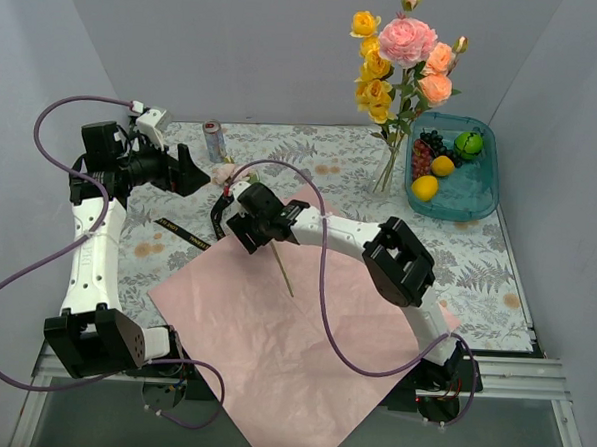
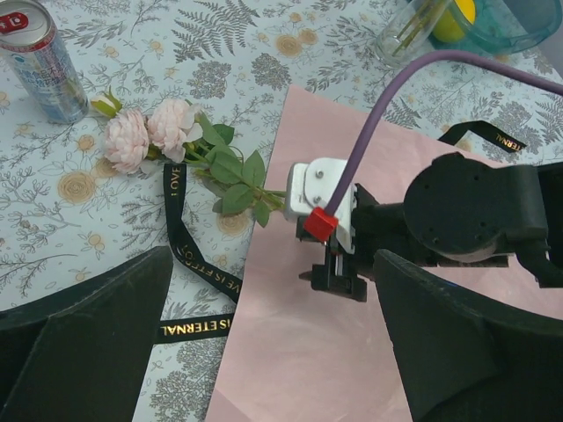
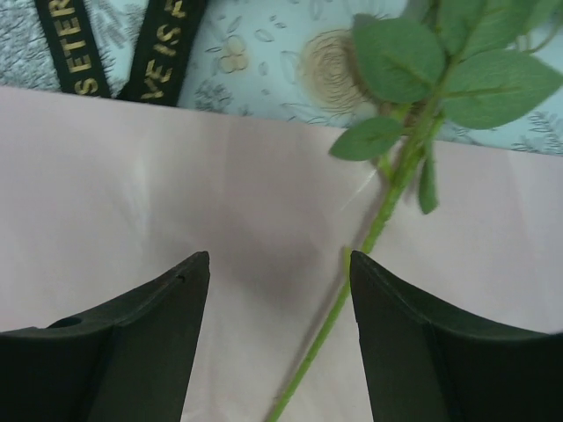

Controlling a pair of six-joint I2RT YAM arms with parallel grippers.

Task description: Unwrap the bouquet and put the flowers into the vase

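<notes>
walls (image 1: 237, 50): plain pale grey, three sides | tablecloth (image 1: 312, 154): pale, fern print | light: even

- The left arm (image 1: 88, 258) stands upright, bent at the top; the left gripper (image 1: 191, 173) points sideways with its jaws spread wide.
- The right arm (image 1: 402, 257) is stretched across with its elbow bent; the right gripper (image 1: 220, 215) points down, jaws apart, near the left fingers (image 2: 97, 343).

White-shelled arms (image 1: 84, 262) with black joints — looping purple cables (image 1: 322, 285), red connector (image 2: 321, 224).
</notes>
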